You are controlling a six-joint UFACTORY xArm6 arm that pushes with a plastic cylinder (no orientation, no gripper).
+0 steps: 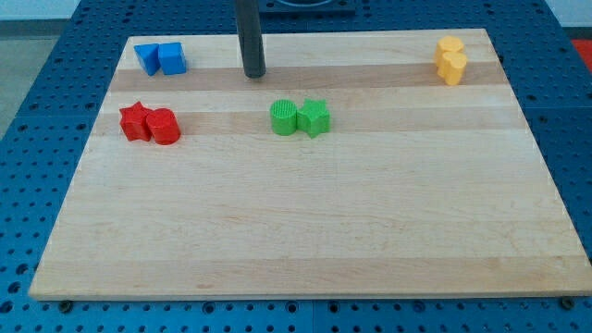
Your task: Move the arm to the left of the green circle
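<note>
Nearest on the wooden board (305, 250) stand the green circle (284, 118) and green star (314, 117), touching, beside two red blocks (150, 124). Farther back: two blue blocks (160, 58), two yellow blocks (450, 60). My tip (254, 74), holding nothing, stands behind and slightly left of the circle, apart; the target spot lies nearer, toward the view's bottom.
</note>
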